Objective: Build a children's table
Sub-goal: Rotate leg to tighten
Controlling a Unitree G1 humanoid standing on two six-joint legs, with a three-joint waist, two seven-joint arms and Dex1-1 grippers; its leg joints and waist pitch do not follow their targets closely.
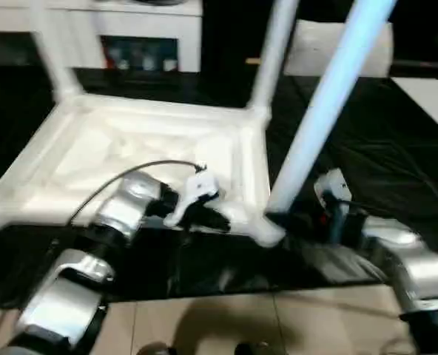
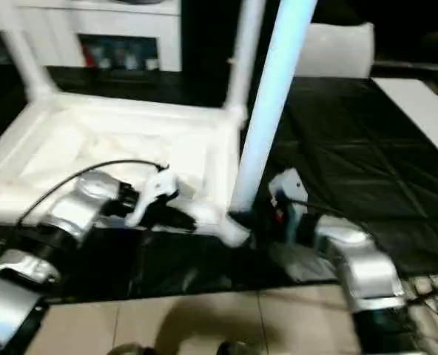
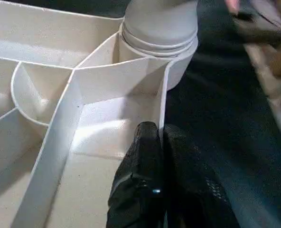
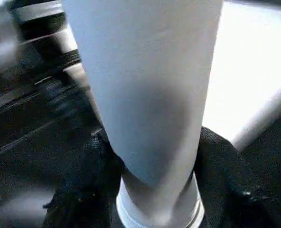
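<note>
The white table top lies upside down on a black mat, ribbed underside up. Two white legs stand in its far corner sockets. A third leg rises, leaning to the right, from the near right corner socket. My right gripper is shut around this leg just above the socket, with black fingers on both sides of it. My left gripper is shut on the table's near rim close to that socket, one finger inside the rim wall and one outside.
The black mat covers the work surface; tiled floor shows at the front. A white shelf unit stands behind, with a white box at the back right and a white board at the right edge. A cable arcs over my left forearm.
</note>
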